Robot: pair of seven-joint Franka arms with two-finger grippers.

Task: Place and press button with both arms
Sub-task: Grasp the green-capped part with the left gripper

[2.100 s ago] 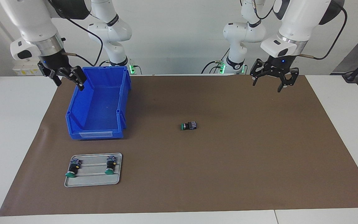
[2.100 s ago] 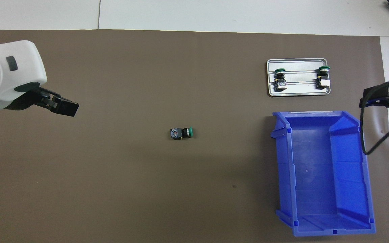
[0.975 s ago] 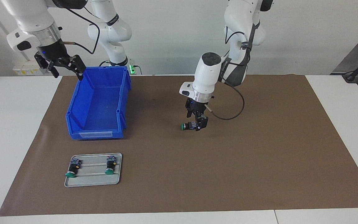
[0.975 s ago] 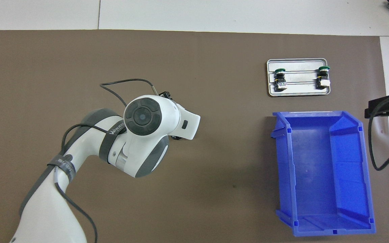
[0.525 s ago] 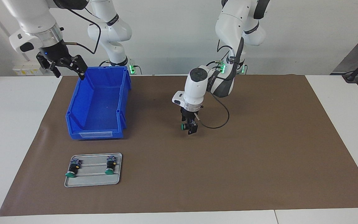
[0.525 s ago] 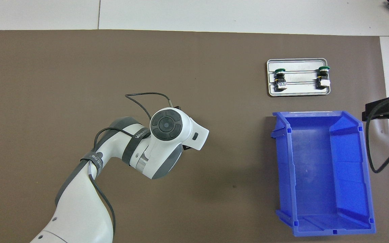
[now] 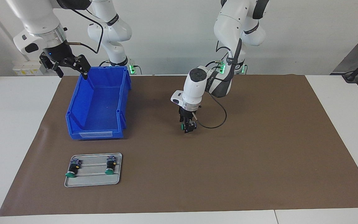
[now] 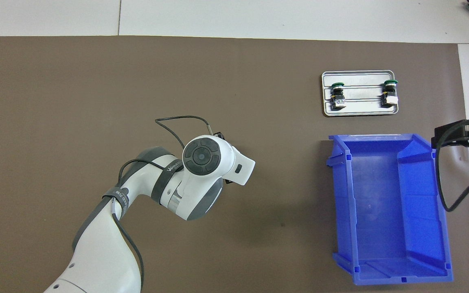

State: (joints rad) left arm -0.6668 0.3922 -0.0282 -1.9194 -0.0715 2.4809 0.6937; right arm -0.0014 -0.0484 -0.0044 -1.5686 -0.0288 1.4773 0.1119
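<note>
A: Where is the loose button [image 7: 183,126]?

B: On the brown mat [image 7: 259,149] near the middle of the table, right under the left gripper [image 7: 187,127]. In the facing view only its green cap peeks out at the side of the fingers; the body is covered by the black gripper. From overhead the white wrist housing of the left arm [image 8: 202,171] hides it entirely.

A: Are the fingers pinching it?

B: They stand down around it at mat level, 1 on each side, but I cannot tell whether they press on it or have a gap. The fingertips merge with the dark body of the button.

A: And the right gripper [image 7: 70,67]?

B: Up in the air over the end of the blue bin [image 7: 104,102] nearest the tray, fingers spread wide, holding nothing. The right arm waits there. Overhead, only a black piece of it and its cable show at the frame edge [image 8: 462,134]; the rest is cut off.

A: What else is there?

B: A grey tray [image 7: 117,177] lies farther from the robots than the bin, at the right arm's end of the table. 2 more buttons lie on it, 1 toward each end [image 7: 72,169] [image 7: 110,166], green caps pointing away from the robots. The bin looks bare inside, though its nearer wall hides a strip of the floor in the facing view.
</note>
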